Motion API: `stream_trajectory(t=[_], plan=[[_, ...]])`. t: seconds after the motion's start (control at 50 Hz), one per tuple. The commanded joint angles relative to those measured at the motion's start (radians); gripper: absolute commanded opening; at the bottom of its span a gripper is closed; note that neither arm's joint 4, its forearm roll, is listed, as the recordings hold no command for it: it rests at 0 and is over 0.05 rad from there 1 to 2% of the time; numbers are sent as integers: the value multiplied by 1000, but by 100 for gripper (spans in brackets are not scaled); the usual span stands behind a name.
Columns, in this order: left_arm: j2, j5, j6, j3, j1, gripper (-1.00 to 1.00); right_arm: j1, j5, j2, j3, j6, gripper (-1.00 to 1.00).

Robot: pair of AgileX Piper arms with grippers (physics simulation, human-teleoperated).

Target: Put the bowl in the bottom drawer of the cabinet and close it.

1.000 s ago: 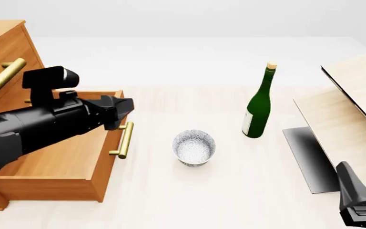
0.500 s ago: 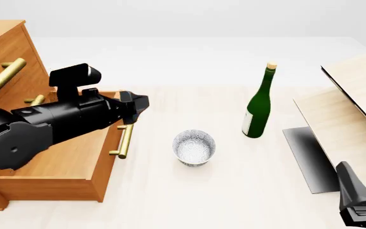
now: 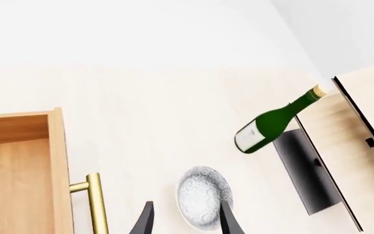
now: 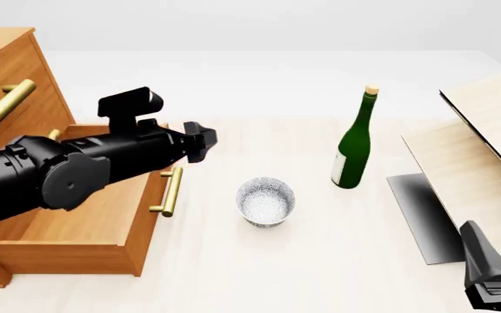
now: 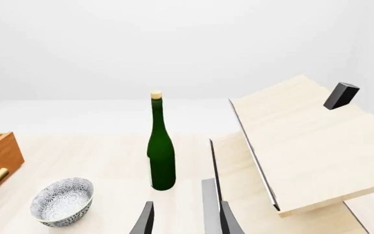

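The white speckled bowl (image 4: 265,201) stands upright on the table, just right of the open bottom drawer (image 4: 76,225) of the orange-brown cabinet (image 4: 7,72). The drawer's brass handle (image 4: 172,191) faces the bowl. My left gripper (image 4: 203,141) hovers above the drawer's front right corner, up and left of the bowl. It is open, and in the left wrist view the bowl (image 3: 203,197) shows between its fingertips (image 3: 149,214). My right gripper (image 4: 492,277) rests low at the near right, open and holding nothing, far from the bowl (image 5: 62,201).
A green glass bottle (image 4: 353,147) stands upright behind and to the right of the bowl. Pale wooden boards (image 4: 481,150) with a dark panel (image 4: 420,218) lean at the right edge. Two shut upper drawers with brass handles (image 4: 5,103) rise at the far left.
My left arm has swung right and forward, from over the open drawer towards the bowl. The right arm, bowl and drawer have not moved.
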Motion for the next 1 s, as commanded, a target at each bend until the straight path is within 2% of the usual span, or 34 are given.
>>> stream_trajectory(t=[0.02, 1.0], plan=[[71, -27, -8, -25, -1, 100, 0, 0, 0, 0, 0, 100], [289, -119, -56, -73, -43, 100, 0, 0, 0, 0, 0, 100]])
